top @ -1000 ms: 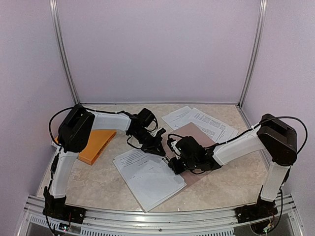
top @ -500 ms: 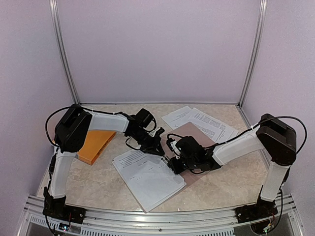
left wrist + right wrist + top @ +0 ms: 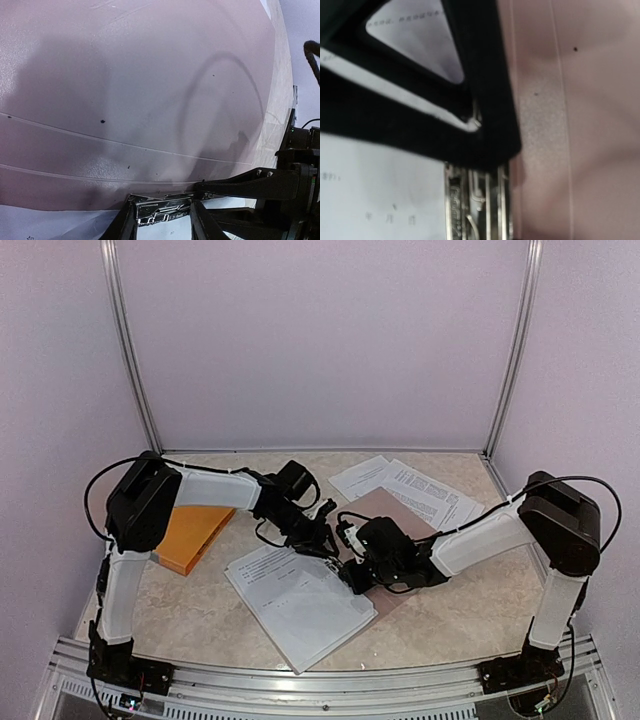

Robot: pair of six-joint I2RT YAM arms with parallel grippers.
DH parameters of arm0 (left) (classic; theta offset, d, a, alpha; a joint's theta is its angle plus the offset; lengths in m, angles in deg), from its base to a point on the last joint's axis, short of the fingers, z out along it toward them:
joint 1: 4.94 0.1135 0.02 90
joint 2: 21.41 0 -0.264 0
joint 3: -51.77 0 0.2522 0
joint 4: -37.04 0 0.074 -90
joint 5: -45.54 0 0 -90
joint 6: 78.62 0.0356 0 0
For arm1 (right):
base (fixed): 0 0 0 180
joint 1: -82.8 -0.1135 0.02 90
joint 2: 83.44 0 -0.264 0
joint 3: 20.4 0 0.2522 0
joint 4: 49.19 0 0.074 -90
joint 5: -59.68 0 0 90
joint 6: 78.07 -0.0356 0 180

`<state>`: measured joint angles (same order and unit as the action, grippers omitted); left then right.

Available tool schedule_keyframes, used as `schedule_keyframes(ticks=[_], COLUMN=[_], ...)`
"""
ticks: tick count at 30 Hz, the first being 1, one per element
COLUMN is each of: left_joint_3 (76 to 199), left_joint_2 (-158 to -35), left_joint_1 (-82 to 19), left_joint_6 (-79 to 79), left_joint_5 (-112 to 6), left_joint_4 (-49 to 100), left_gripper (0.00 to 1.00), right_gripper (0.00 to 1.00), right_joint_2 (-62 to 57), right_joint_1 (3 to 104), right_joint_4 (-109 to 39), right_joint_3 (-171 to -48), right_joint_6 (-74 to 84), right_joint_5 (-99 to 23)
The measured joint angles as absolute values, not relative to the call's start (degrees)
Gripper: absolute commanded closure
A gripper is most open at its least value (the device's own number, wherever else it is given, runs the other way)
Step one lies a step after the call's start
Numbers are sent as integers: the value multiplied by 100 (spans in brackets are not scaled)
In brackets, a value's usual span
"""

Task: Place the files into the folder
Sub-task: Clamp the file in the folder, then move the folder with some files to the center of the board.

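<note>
Metal clip (image 3: 161, 212) flanked by left gripper (image 3: 322, 540), grasp unclear; right gripper (image 3: 346, 558) alongside, likewise unclear; folder (image 3: 150, 75) beneath, files (image 3: 300, 602) nearer.

Left tool (image 3: 320, 540) and right tool (image 3: 348, 576) crowd the folder (image 3: 405, 512); orange box (image 3: 190, 536) blocks the left.

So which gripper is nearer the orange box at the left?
Left. The left gripper lies between the orange box and the right gripper, which sits farther off at the folder.
</note>
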<state>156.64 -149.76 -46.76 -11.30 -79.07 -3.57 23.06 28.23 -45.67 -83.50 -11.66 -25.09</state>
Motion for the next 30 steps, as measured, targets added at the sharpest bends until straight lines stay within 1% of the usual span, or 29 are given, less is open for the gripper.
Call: schedule_keyframes(ticks=[4, 7, 10, 14, 18, 23, 25, 27, 30], left_joint_3=[15526, 15312, 15091, 14923, 14735, 14451, 14311, 14184, 14042], left_joint_2=[-14832, -14629, -14430, -14248, -14060, -13724, -13536, -13337, -13079], left_joint_1=[-4707, -4725, -4742, -4749, -4749, -4746, -4746, -4746, -4746], left_joint_6=[-1108, -1110, -1128, -1134, -1154, -1202, -1241, -1276, -1322], left_joint_5=[-7815, -7760, -7655, -7483, -7304, -7144, -7098, -7059, -7000], left_joint_4=[-311, -405, -596, -740, -779, -727, -628, -519, -342], left_gripper=[50, 45, 42, 40, 38, 35, 33, 32, 31], right_gripper=[85, 83, 81, 76, 64, 42, 35, 32, 32], right_joint_2=[2291, 2271, 2184, 2055, 1825, 1491, 1322, 1117, 737], right_joint_1=[2823, 2823, 2856, 2858, 2860, 2843, 2841, 2816, 2814], right_joint_4=[-4624, -4615, -4499, -4220, -3767, -3076, -2867, -2714, -2561], right_joint_3=[-8359, -8359, -8342, -8333, -8313, -8265, -8237, -8202, -8152], right_joint_6=[-1160, -1166, -1241, -1306, -1363, -1472, -1534, -1584, -1741], right_joint_5=[-2576, -2579, -2517, -2419, -2294, -2128, -2082, -2043, -1958])
